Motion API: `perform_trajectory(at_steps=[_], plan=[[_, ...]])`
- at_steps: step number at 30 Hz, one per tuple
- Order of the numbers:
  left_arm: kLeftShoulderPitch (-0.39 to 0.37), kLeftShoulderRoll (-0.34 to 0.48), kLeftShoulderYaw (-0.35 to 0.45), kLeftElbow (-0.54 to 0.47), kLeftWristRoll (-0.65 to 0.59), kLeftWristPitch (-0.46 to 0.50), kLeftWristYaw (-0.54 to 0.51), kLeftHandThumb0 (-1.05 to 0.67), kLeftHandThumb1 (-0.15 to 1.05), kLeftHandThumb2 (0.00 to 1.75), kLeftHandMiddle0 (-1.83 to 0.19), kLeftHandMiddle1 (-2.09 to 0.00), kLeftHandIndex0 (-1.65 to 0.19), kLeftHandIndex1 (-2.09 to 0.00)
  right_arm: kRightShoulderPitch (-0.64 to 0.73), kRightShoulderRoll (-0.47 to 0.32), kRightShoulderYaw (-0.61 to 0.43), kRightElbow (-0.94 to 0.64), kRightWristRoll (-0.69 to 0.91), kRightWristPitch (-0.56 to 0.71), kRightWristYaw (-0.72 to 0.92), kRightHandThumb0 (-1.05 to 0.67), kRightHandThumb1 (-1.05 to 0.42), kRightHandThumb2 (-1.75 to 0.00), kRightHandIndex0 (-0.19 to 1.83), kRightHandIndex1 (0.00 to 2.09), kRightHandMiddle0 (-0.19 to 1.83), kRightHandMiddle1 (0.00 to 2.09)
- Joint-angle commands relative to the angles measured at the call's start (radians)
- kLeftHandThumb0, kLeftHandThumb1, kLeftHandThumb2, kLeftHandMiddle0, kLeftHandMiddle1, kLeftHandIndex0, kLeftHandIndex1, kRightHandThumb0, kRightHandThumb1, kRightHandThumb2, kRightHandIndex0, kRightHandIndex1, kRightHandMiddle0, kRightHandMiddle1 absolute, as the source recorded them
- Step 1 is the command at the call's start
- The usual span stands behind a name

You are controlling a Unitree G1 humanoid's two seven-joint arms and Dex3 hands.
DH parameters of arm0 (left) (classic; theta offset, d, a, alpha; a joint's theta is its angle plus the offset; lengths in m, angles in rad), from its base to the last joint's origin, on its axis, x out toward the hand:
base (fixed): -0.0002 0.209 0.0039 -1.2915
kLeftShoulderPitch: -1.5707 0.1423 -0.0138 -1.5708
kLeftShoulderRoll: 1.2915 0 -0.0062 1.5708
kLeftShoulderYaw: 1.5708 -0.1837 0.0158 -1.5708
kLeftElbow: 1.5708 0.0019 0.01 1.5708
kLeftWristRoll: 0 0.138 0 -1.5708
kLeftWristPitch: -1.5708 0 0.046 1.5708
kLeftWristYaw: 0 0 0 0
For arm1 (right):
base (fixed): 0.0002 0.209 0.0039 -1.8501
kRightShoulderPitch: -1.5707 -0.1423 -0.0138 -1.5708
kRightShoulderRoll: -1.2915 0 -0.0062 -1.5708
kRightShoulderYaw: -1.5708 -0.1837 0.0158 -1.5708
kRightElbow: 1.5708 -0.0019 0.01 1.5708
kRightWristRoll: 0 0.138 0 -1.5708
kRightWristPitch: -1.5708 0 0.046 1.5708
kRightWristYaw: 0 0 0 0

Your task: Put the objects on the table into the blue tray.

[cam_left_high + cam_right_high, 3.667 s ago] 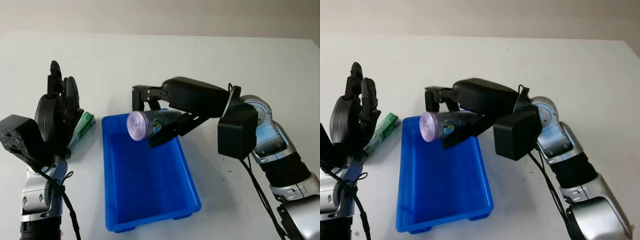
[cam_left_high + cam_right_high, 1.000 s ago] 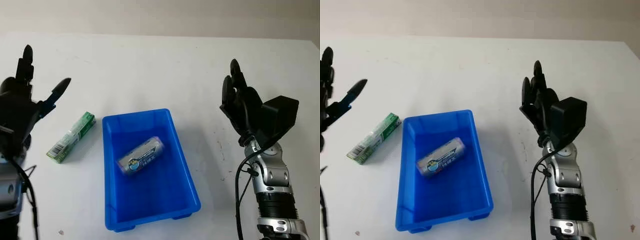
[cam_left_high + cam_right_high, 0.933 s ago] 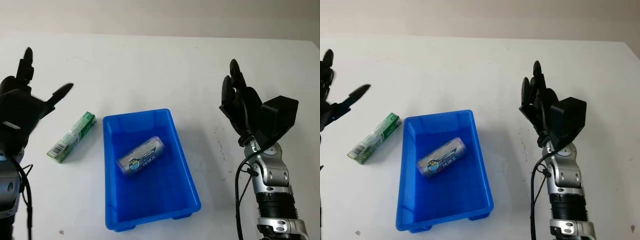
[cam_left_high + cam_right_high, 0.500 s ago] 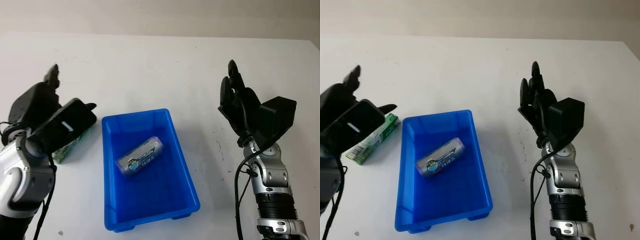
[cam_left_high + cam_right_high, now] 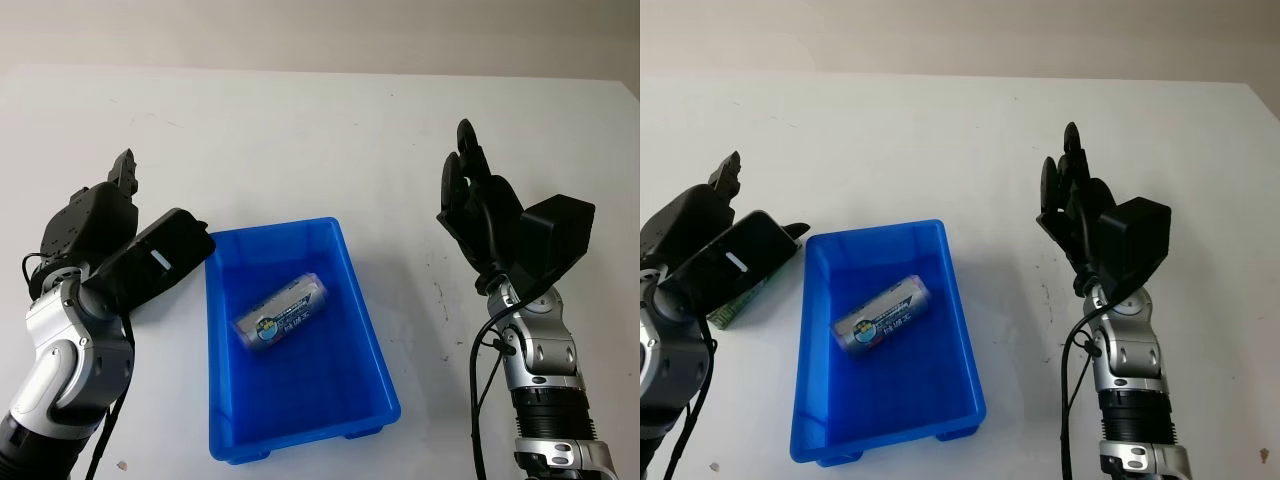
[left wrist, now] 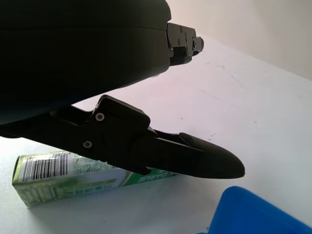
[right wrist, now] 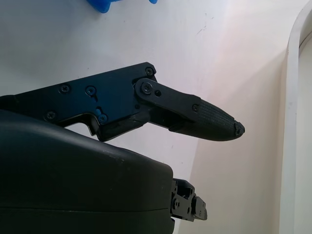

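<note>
White table (image 5: 300,130), beige wall (image 5: 320,30)

Since the first frames the right hand (image 5: 478,205) has let go of the purple-capped can (image 5: 283,313), which was held above the blue tray (image 5: 368,330) and now lies on its side inside it, tilted toward 2 o'clock. That hand has pulled back from over the tray to the tray's 3 o'clock side, raised off the surface, open and holding nothing. The left hand (image 5: 115,235) was raised upright at the tray's 9 o'clock; it has since tipped forward and come down over the green box (image 6: 73,176), which it now mostly covers, open above it, not gripping.
</note>
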Motion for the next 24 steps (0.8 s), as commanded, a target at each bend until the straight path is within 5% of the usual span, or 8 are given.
perform_trajectory(at_steps=[1,21,22,24], plan=[[0.017,0.005,-0.007,0.004,0.020,0.006,-0.013,-0.80,1.05,0.13,0.05,-0.08,0.04,-0.06,0.009,-0.006,-0.004,-0.017,-0.001,-0.017,0.000,-0.69,-1.05,-0.74,-0.19,0.00,-0.19,0.00],[0.182,0.067,-0.052,-0.133,0.277,0.013,-0.265,-0.83,1.05,0.14,-0.06,-0.09,0.03,-0.07,-0.005,0.002,-0.006,-0.003,0.006,-0.019,-0.006,-0.69,-1.05,-0.74,-0.19,0.00,-0.19,0.00],[0.186,0.062,-0.048,-0.138,0.281,0.003,-0.271,-0.83,1.05,0.11,-0.09,-0.18,0.01,-0.08,-0.005,0.001,-0.006,-0.003,0.006,-0.021,-0.005,-0.70,-1.05,-0.74,-0.19,0.00,-0.19,0.00],[0.192,0.063,-0.047,-0.138,0.290,-0.024,-0.284,-0.82,1.05,0.09,0.10,-1.00,-0.06,-0.15,-0.004,-0.002,-0.006,-0.004,0.008,-0.022,0.000,-0.70,-1.05,-0.74,-0.19,0.00,-0.19,0.00]])
